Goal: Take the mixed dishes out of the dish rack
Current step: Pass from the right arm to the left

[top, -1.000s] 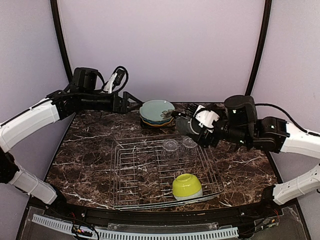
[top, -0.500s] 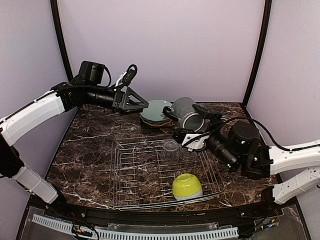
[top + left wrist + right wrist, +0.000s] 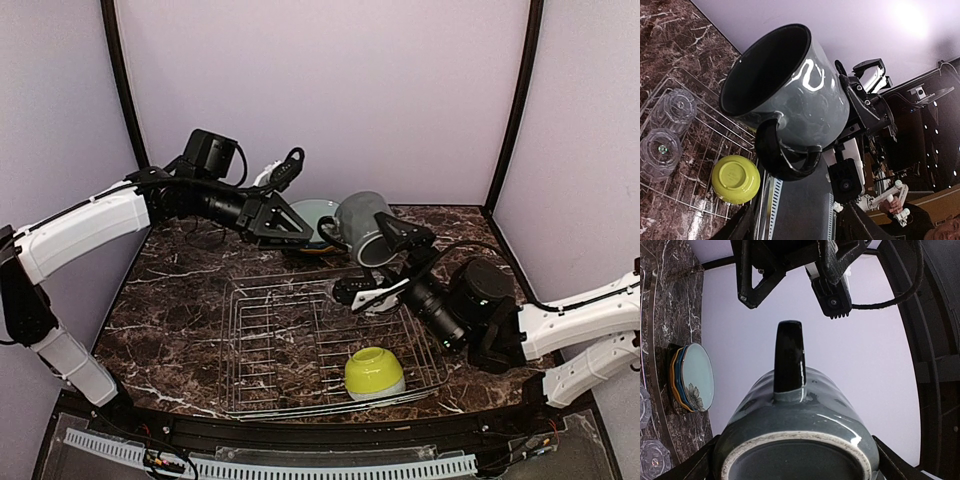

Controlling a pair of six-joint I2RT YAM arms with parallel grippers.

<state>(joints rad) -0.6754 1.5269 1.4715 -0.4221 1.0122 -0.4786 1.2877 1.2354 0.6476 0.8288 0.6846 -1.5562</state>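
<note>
My right gripper [image 3: 392, 255] is shut on the dark grey mug [image 3: 362, 228] at its base and holds it tilted in the air above the far edge of the silver wire dish rack [image 3: 270, 345]. In the right wrist view the mug [image 3: 795, 430] fills the gap between the fingers, handle up. My left gripper [image 3: 290, 222] is open and empty, just left of the mug; its wrist view looks at the mug's mouth [image 3: 790, 95]. The lime-green bowl [image 3: 373, 372] sits upside down in the rack's near right corner. Two clear glasses [image 3: 675, 105] stand in the rack's far part.
A stack of plates [image 3: 692, 377] with the pale teal one on top lies on the marble table [image 3: 170, 300] behind the rack, partly hidden by the left gripper in the top view [image 3: 318, 212]. Lilac walls close in the back and sides.
My right arm has turned the mug almost in place, the arm swinging low over the rack. My left gripper has moved right, close to the mug.
</note>
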